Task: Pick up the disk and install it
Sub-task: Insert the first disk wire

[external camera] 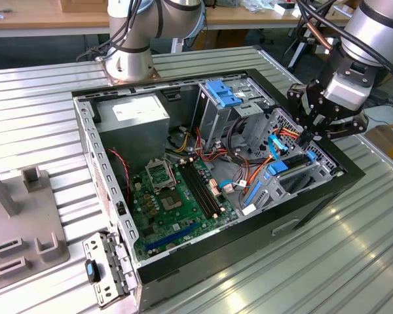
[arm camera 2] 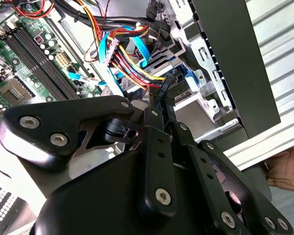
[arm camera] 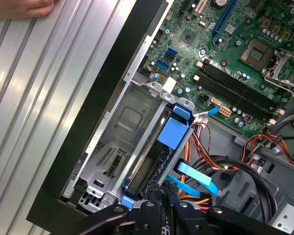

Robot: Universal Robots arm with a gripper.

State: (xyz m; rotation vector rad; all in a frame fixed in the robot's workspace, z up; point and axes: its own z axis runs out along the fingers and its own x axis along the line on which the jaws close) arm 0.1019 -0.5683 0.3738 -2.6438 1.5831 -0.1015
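The disk (arm camera: 149,164) stands on edge in the metal drive bay (arm camera: 125,115) at the front corner of the open computer case (external camera: 203,258). It shows as a dark slab with blue bracket rails, and a blue tab tops one end. In the exterior view the disk (external camera: 292,169) lies slanted in the bay on the exterior view's right. My gripper (external camera: 306,139) hangs just above that bay with its fingers nearly closed on a black cable connector. In both wrist views the gripper (arm camera 2: 164,90) (arm camera: 159,211) points down at the disk's near end, among coloured cables.
Blue, red, orange and yellow cables (arm camera 2: 130,56) crowd the space beside the bay. The green motherboard (external camera: 177,196) and grey power-supply box (external camera: 141,118) fill the case. A loose metal bracket with a blue latch (external camera: 90,269) and a grey fixture (external camera: 19,216) lie outside. A hand (arm camera: 24,7) rests on the ribbed table.
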